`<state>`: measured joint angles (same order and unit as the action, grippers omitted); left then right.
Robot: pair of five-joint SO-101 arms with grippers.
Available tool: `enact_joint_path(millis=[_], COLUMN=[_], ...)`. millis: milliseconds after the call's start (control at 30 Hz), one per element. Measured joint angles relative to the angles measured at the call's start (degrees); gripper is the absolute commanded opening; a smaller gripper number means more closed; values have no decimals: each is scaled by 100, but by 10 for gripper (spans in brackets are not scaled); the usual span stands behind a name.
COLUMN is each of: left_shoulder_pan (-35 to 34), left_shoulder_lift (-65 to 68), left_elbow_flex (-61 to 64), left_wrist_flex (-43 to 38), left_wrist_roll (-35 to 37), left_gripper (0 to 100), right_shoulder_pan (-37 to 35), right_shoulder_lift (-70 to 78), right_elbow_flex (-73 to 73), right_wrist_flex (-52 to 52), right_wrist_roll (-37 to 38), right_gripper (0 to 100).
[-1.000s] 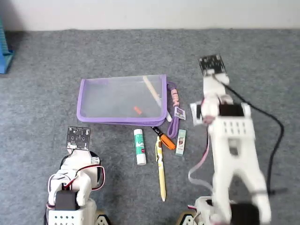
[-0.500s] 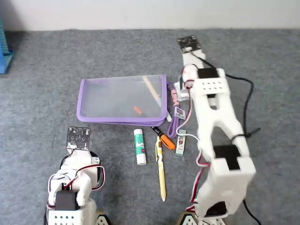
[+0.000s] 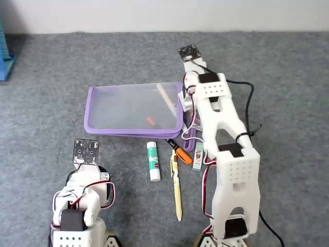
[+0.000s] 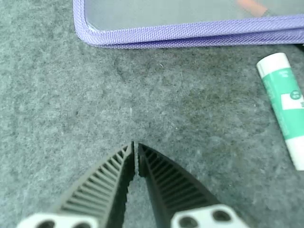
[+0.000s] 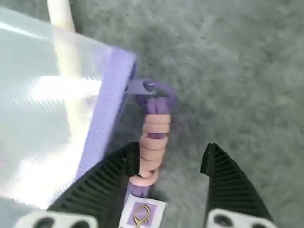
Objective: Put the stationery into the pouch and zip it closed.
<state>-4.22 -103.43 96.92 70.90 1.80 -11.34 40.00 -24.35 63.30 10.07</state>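
Pouch (image 3: 133,110) position? (R.)
Middle of the desk (image 3: 46,67), flat, clear face up; a stick (image 3: 167,100) and an orange piece (image 3: 150,121) show inside. Glue stick (image 3: 153,161), pen (image 3: 176,188), marker (image 3: 181,152) and eraser (image 3: 198,156) lie outside, along its near edge. (T.)
Right gripper (image 5: 172,149)? (R.)
Jaws spread, empty, straddling the beaded zip pull (image 5: 154,135) at the pouch's right end. Probably lined up to take the pull; with items outside, opening seems the aim. (T.)
Left gripper (image 4: 135,148)? (R.)
Clenched on nothing, low over bare desk short of the near edge. Parked, I judge. (T.)
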Motion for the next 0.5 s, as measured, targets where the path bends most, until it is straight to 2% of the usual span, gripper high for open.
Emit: enact_joint_path(millis=[500], left_shoulder_pan=[0], left_shoulder_lift=[0], left_elbow_flex=[0], left_wrist_flex=[0], left_wrist_roll=[0], left_gripper=[13], right_shoulder_pan=[9], right_shoulder_lift=[431], right_elbow_flex=[-105], right_wrist_flex=[0], right_wrist_roll=[9], right_gripper=[155])
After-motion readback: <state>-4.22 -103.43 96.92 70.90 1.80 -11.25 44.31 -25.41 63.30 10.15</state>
